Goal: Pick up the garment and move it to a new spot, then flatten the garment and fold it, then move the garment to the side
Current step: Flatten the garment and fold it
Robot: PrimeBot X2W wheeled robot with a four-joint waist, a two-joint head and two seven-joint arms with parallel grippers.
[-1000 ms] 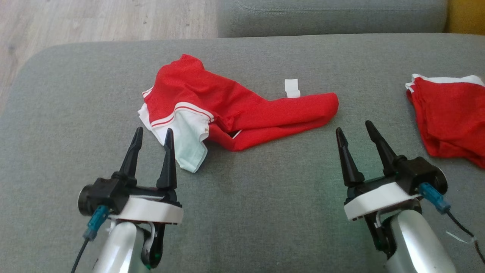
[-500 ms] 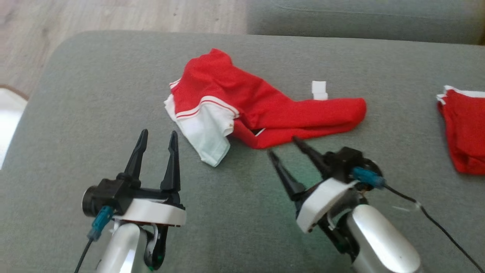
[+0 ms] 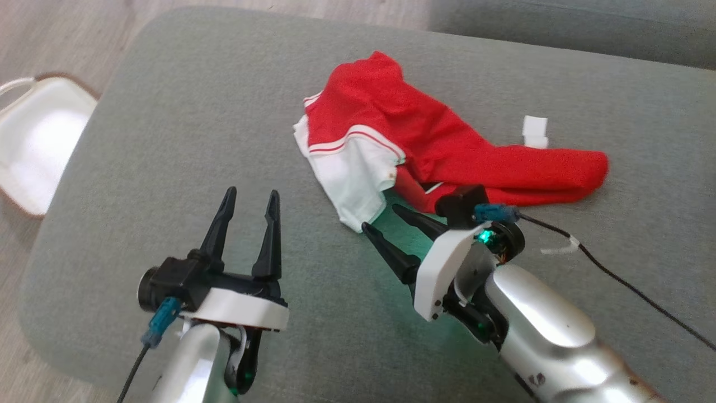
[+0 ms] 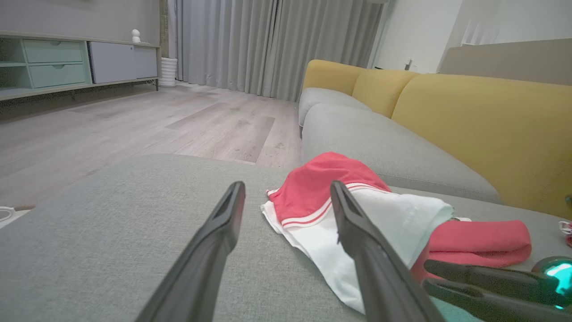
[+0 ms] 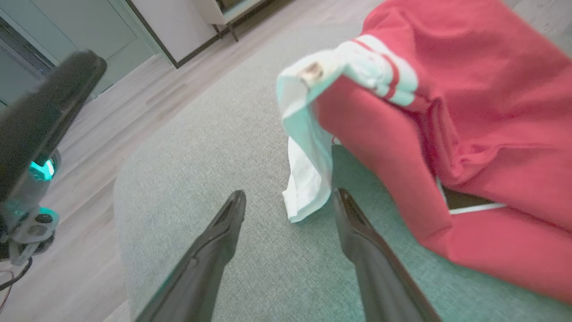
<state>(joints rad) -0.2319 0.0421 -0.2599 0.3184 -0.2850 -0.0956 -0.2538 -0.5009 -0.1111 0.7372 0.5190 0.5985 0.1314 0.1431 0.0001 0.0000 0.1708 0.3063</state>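
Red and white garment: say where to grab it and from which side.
Probably the white flap of the garment, approached from the near edge by the open right hand. That flap lies loose at the heap's rim, its corner pointing toward that hand, so one finger could slide under.

White rimmed object (image 3: 33,140), left edge of head view: cut off, kind untellable. Garment (image 5: 469,89), right wrist view: runs off top and right edges. Small white piece (image 3: 535,131), upper right of head view: too small to identify.
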